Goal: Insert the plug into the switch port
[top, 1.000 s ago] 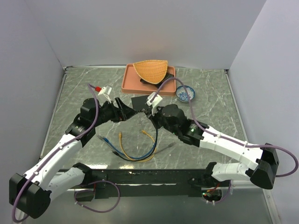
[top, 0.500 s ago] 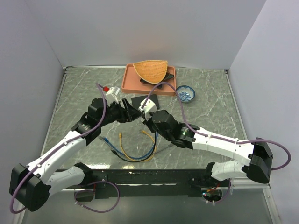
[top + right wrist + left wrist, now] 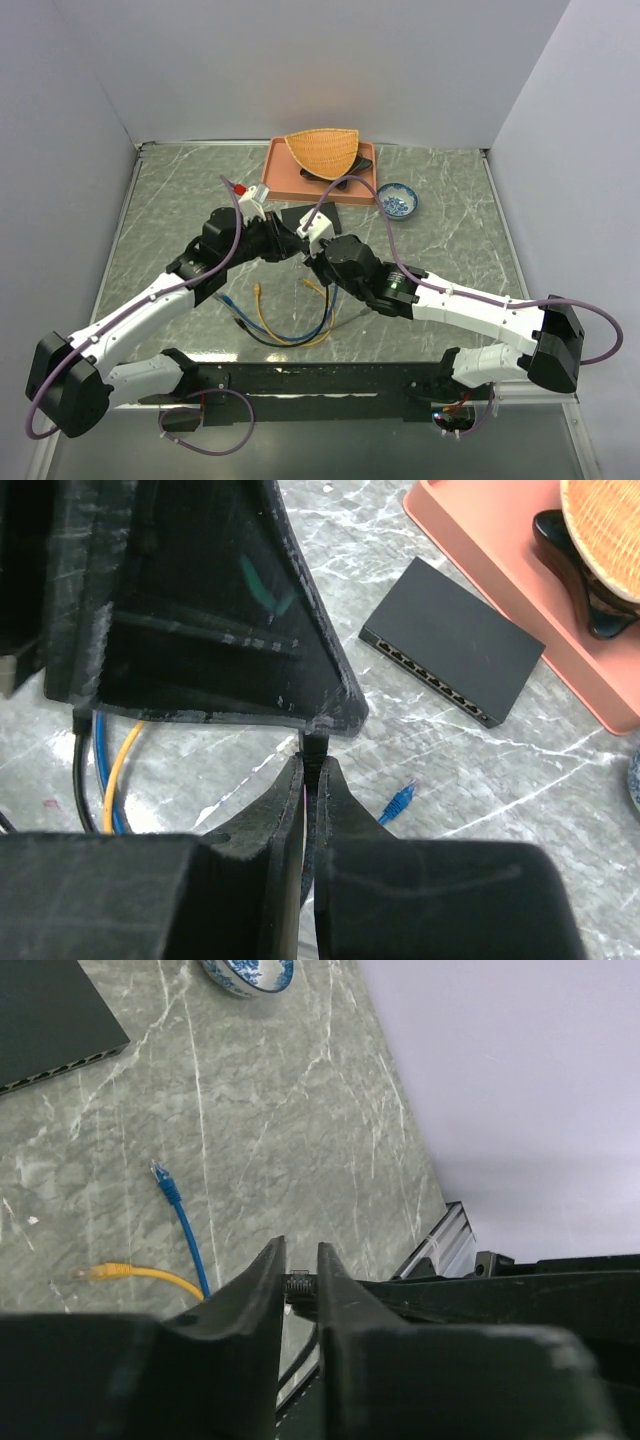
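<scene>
The switch is a flat black box lying on the marble table by the tray, its row of ports facing the near side. In the top view the switch is partly covered by the arms. Both grippers meet above the table just in front of it. My right gripper is shut on a black cable just behind its end. My left gripper is shut on the plug at that cable's tip, contacts facing the camera. In the top view the left gripper and right gripper touch tip to tip.
Loose blue and yellow cables lie in loops on the table nearer the arm bases. A salmon tray at the back holds a wicker basket on a black dish. A blue-white bowl sits to its right.
My left arm has reached right to the right gripper and its jaws have closed on the plug. The right arm swung left earlier and has since held still.
</scene>
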{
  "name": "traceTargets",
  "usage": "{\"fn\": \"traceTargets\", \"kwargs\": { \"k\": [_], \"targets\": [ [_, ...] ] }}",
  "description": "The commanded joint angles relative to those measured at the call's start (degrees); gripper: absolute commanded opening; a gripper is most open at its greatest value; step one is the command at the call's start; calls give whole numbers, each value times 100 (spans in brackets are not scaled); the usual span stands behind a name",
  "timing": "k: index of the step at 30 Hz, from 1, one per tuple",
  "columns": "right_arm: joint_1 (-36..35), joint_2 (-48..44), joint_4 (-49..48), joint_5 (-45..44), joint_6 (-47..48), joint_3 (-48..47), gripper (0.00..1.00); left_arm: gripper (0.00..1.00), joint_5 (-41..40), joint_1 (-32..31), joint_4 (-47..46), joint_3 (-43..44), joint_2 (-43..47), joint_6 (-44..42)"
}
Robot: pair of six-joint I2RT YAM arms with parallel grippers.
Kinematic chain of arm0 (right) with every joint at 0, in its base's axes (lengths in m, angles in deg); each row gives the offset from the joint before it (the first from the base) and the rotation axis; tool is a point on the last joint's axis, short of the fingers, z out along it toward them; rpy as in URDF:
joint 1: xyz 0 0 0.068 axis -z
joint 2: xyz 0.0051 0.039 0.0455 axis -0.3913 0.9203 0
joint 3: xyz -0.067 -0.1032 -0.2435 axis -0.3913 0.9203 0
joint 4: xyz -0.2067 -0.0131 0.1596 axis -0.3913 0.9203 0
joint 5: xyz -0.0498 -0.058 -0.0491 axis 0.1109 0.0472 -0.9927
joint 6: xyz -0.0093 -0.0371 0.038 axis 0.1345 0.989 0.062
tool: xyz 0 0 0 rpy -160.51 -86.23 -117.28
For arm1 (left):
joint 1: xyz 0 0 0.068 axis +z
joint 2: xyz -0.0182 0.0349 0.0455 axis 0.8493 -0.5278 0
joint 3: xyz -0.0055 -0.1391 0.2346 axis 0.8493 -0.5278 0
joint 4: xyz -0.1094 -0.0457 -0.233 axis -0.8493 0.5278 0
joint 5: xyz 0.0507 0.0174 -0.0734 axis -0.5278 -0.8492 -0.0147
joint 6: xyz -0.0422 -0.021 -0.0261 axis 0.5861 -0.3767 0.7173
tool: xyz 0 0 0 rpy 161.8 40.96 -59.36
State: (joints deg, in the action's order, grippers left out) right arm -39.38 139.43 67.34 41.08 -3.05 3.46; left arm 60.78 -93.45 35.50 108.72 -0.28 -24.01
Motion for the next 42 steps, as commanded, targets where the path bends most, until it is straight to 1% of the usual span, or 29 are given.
{"fn": "traceTargets", "kwargs": {
  "k": [1,2,6,9,10,11,12,13,15,16,17,18,19,20,22,23,25,26,27,29,30,32,34,38,42],
  "targets": [
    [-43,-88,-265,38,-136,-229,0,8,-71,-81,-226,369,-118,-43],
    [-43,-97,-265,29,-145,-237,0,1,-98,-81,-156,387,-161,-52],
    [-43,-123,-230,38,-145,-281,0,1,-308,-81,-24,388,-74,-78],
    [27,-193,-143,29,-321,-334,1,1,-686,-81,143,335,189,-78],
    [80,-228,-107,72,-338,-334,15,1,-930,-81,143,291,277,-70],
    [124,-298,-81,134,-443,-343,21,1,-1081,-81,282,273,495,-61],
    [298,-351,-46,465,-496,-343,27,1,-1213,-81,397,247,610,-43],
    [404,-395,-19,677,-558,-308,38,1,-1501,-81,450,212,838,18],
    [650,-606,-98,1151,-742,-212,51,1,-1644,-81,573,168,1059,80],
    [895,-685,-168,1659,-804,-63,68,1,-1645,-81,600,133,1164,115],
    [1054,-869,-369,2029,-952,34,76,1,-1871,-81,600,98,1365,132],
    [1204,-966,-519,2346,-1041,131,83,1,-1925,-81,609,63,1463,133],
    [1518,-1071,-659,3089,-1120,367,95,1,-1952,-81,591,36,1638,124],
    [1661,-1247,-1035,3479,-1251,473,99,1,-1961,-81,565,19,1718,106],
    [1898,-1353,-1284,4182,-1366,658,99,1,-1926,-81,469,-52,1876,28],
    [2091,-1371,-1502,4821,-1489,685,99,1,-1839,-81,381,-69,1903,-34],
    [2242,-1293,-1732,5458,-1674,703,99,1,-1497,-81,5,-174,2000,-183],
    [2355,-1249,-1864,6061,-1866,694,99,1,-1330,-81,-137,-218,2026,-245],
    [2391,-1187,-2126,6285,-1998,686,99,1,-963,-81,-260,-288,2027,-341],
    [2453,-968,-2347,6698,-2340,615,99,1,-610,-81,-611,-324,2000,-438],
    [2488,-880,-2566,7013,-2430,580,99,1,-172,-81,-761,-359,1974,-491],
    [2497,-651,-2760,7279,-2685,492,98,1,260,-81,-1181,-412,1904,-509],
    [2506,-511,-2936,7473,-2808,413,96,1,647,-81,-1368,-474,1851,-500],
    [2506,-282,-3103,7552,-3028,369,91,1,860,-81,-1579,-544,1912,-544],
    [2585,-185,-3657,7640,-3423,457,77,1,1001,-81,-1720,-614,2018,-579]
  ]
}}
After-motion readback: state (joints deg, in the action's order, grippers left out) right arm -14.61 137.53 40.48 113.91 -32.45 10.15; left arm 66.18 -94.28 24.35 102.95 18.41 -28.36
